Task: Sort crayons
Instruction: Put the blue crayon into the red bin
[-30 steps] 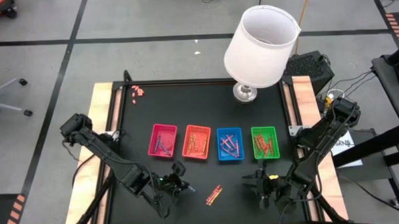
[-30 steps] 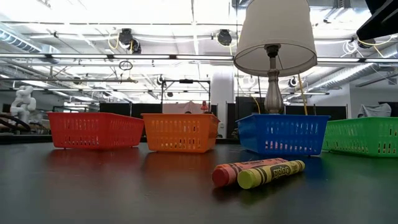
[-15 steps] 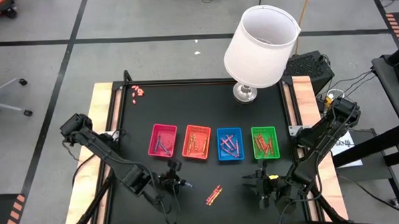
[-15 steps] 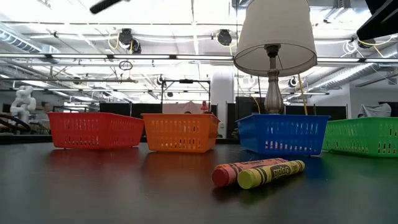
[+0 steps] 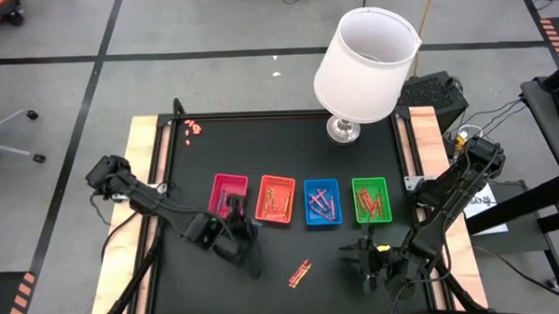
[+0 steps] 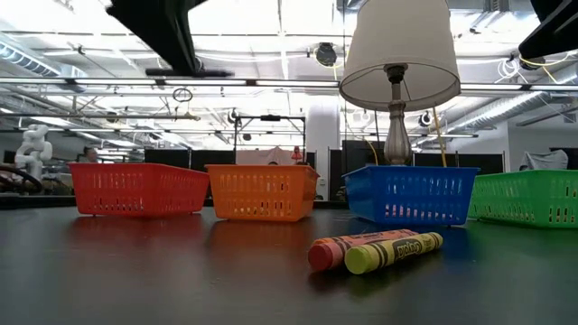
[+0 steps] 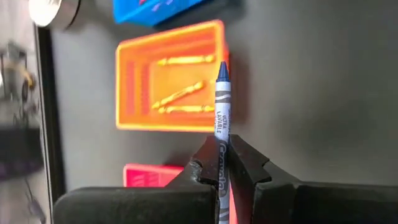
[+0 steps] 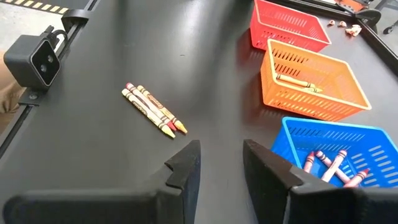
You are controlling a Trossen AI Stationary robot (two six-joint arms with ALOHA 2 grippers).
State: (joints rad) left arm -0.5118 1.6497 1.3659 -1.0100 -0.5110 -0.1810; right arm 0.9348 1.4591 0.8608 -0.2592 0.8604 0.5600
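- One blue crayon [image 7: 222, 118] clamped in left gripper [image 7: 222, 169], tip forward, carried above table [image 5: 169, 189] near red tray [image 7: 149, 175] and orange tray [image 7: 127, 84].
- Three loose crayons [image 5: 299, 272] side by side on table in front of trays — one red, two yellowish.
- More crayons sorted in red, orange, blue [image 5: 322, 202] and green [image 5: 370, 199] trays.
- Right gripper [image 8: 217, 165] parked at near edge, fingers partly apart, holding nothing.
- Risk: released over orange tray, wrong colour; red tray holds the blue crayons.
- Risk: grip around crayon's middle could let it slip or swing.
- Hidden: red tray's contents mostly covered by left arm from above; left gripper cropped in low view.
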